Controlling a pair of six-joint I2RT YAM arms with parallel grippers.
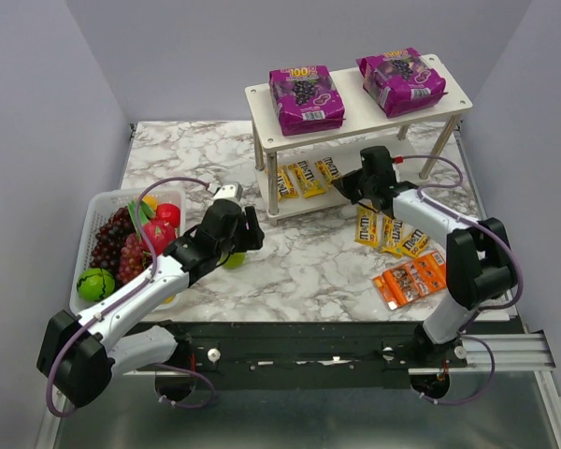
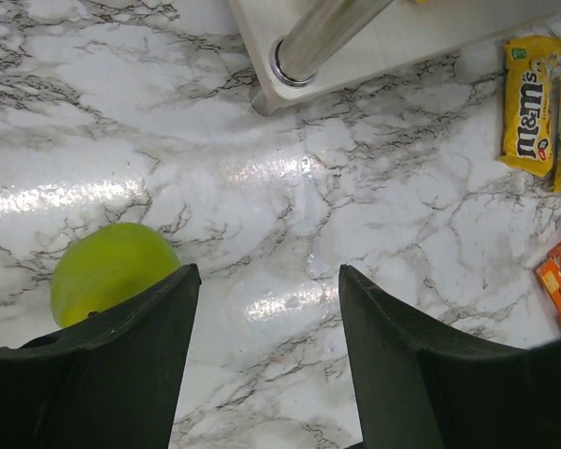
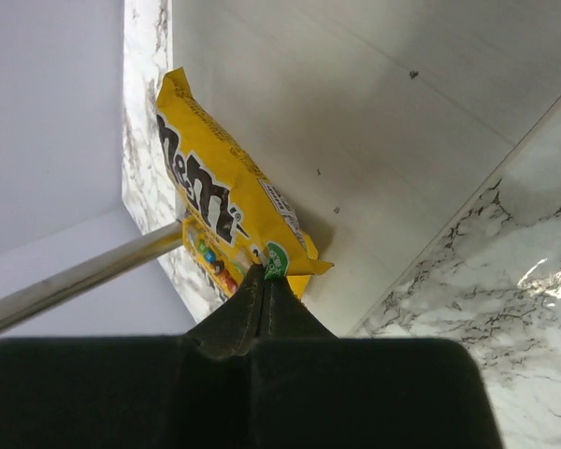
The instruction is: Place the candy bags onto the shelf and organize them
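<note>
The right end effector (image 3: 265, 277) is clamped on the corner of a small yellow packet with brown lettering (image 3: 215, 201), which lies on the lower tier of the white wood-grain two-tier shelf (image 1: 355, 91). Two glossy purple pouches (image 1: 306, 98) lie on the top tier. Three more yellow packets (image 1: 390, 234) and a flat orange pack (image 1: 409, 279) lie on the marble tabletop (image 1: 299, 271). The left end effector (image 2: 266, 281) has its fingers apart over the tabletop and holds nothing. A round green fruit (image 2: 107, 267) is just beside one finger.
</note>
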